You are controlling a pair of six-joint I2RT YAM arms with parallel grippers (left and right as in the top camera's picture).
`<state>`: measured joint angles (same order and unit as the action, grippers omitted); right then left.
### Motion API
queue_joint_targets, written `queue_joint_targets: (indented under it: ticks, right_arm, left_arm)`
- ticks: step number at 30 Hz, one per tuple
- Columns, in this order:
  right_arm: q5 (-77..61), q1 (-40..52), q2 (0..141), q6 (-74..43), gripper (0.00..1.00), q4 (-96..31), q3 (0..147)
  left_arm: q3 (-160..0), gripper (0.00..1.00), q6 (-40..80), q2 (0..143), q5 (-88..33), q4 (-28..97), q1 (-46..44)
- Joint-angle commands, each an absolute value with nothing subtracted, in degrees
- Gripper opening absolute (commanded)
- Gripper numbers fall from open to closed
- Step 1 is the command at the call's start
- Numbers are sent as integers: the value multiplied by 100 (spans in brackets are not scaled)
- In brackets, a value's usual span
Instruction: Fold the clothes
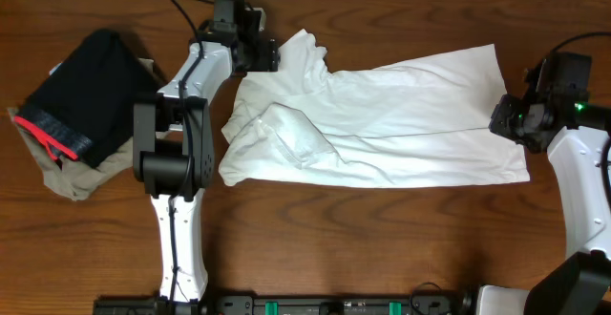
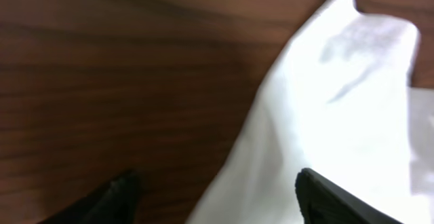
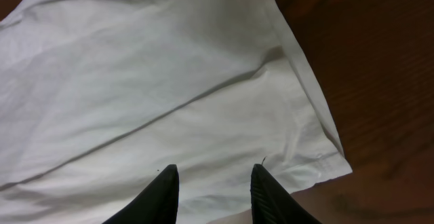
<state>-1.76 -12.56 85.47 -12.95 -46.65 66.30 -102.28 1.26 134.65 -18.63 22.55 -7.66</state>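
Left gripper [image 2: 215, 180] is wide open over the shirt [image 1: 401, 115] near the table's [image 1: 382, 248] back edge. Right gripper [image 3: 215, 171] is half open over the hem, gripping nothing.

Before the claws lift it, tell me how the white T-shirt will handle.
Probably floppy: the white T-shirt lies in soft creases, bunched at one end. A lifted corner would likely sag and drape. Pushed, it would probably wrinkle on the table rather than slide whole.

Robot lab setup: left arm [image 1: 172, 153], right arm [image 1: 584, 177] mounted at wooden table [image 1: 382, 248].
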Motion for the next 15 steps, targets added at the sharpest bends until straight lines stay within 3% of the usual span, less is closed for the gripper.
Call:
queue_joint_targets:
  ticks: [1, 3, 7, 11, 15]
  right_arm:
    - [-196, -1192, 8538, -1214, 34, -4668, 6641]
    - [-198, -1192, 8538, -1214, 33, -4674, 6641]
    - [-196, -1192, 8541, -1216, 33, -4639, 6641]
    - [-196, -1192, 8541, -1214, 27, -4517, 6641]
    - [-196, -1192, 8549, -1212, 16, -4169, 6641]
  left_arm:
    - [-10300, 68, 43, 13708, -1973, 2456, -888]
    - [-10300, 58, 43, 13714, -1973, 2569, -897]
    - [-10300, 26, 47, 13703, -1973, 2700, -862]
    - [-10300, 15, 75, 13659, -1977, 2856, -801]
    - [-10300, 12, 71, 13426, -1999, 2978, -790]
